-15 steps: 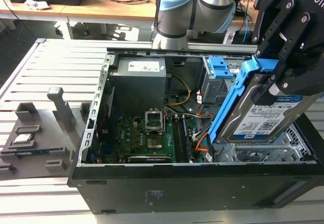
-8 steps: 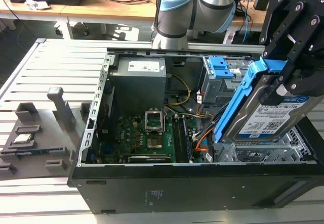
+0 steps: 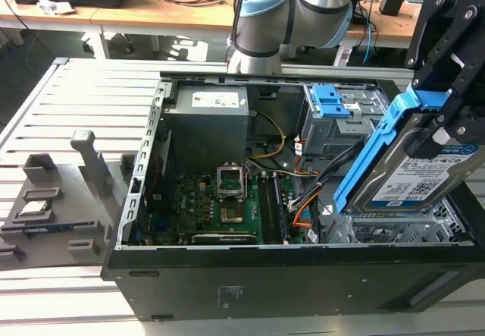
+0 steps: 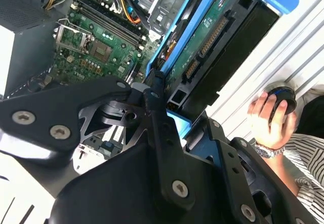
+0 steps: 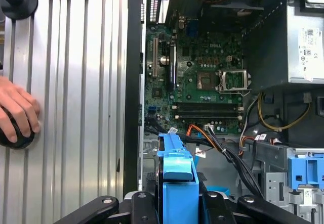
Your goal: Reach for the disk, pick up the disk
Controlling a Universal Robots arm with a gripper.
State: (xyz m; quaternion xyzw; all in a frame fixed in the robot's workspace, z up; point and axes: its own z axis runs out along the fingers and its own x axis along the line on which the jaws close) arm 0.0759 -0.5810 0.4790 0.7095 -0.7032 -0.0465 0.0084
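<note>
I have the disk (image 3: 413, 173) clamped between my fingers (image 3: 443, 127), lifted out of the open computer case (image 3: 227, 275) and hanging tilted above its drive bay at the exterior view's right. The grip sits on the upper edge, across the blue rail (image 3: 371, 158), which I judge leaves most of the labelled face free and keeps the drive clear of the cables (image 3: 303, 199) below. The case lies on its side on the slatted table (image 3: 83, 101), so the way out for the drive is up — hence the steep tilt.

The exterior view shows the white-and-blue label and how high the disk sits over the bay. In the second wrist view I see instead the underside of the disk (image 4: 212, 47), its green board and connector edge, with my black linkage closed just below it. The first wrist view looks down the blue rail (image 5: 177, 163) onto the motherboard (image 5: 202, 82) — and shows a person's hand (image 5: 17, 110) resting on a dark round thing on the table, well apart from the case.
</note>
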